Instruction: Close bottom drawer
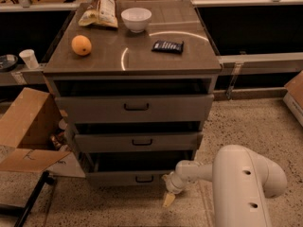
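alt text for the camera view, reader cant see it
The robot's hand is low by the right front corner of the bottom drawer, which is slightly open. An orange, a white bowl, a bag and a dark bar lie on the cabinet top.

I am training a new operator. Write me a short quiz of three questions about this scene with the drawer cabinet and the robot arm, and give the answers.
1. True or false: the gripper hangs low, in front of the right end of the bottom drawer.
2. Which of these things on the cabinet top lies nearest its left edge? A. the orange B. the white bowl C. the dark packet
3. Fill in: the cabinet shows ___ drawer handles.
Key: 1 true; 2 A; 3 three.
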`<state>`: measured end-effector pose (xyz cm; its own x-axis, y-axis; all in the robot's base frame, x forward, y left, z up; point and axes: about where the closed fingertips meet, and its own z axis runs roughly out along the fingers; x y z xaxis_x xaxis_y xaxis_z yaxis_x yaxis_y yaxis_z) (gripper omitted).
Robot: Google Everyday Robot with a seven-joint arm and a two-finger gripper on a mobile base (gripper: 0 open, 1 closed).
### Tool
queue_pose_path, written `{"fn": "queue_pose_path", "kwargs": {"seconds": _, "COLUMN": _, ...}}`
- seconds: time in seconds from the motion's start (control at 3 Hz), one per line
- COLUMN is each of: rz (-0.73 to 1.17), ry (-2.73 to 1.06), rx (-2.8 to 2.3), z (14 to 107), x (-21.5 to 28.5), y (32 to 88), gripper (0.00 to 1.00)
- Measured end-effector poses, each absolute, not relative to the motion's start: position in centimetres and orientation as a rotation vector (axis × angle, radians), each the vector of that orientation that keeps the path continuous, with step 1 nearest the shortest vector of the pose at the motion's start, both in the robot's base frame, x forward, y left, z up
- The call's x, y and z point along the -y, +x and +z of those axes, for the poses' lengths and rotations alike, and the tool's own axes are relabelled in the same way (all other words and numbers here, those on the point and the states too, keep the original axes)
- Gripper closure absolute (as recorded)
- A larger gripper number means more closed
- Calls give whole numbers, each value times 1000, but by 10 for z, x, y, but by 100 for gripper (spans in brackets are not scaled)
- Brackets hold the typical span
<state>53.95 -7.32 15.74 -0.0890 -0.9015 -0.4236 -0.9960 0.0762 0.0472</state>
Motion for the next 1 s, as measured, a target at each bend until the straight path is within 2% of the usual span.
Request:
{"fn": "queue_pose_path", "kwargs": {"seconds": 0.33, "rz": 404, "ry": -1875, "rx": -2015, "z": 161, "x": 76, "y": 578, "gripper": 42}}
{"fn": "queue_pose_path", "kwargs": {"seconds": 0.67, "rz": 368, "ry": -1830, "rx": -1985, "z": 160, "x": 79, "y": 609, "gripper": 44}}
{"fn": "queue_pose_path", "kwargs": {"seconds": 1.0, "rz": 361, "ry": -1820, "rx": -1979, "z": 160, "x": 82, "y": 612, "gripper": 13}}
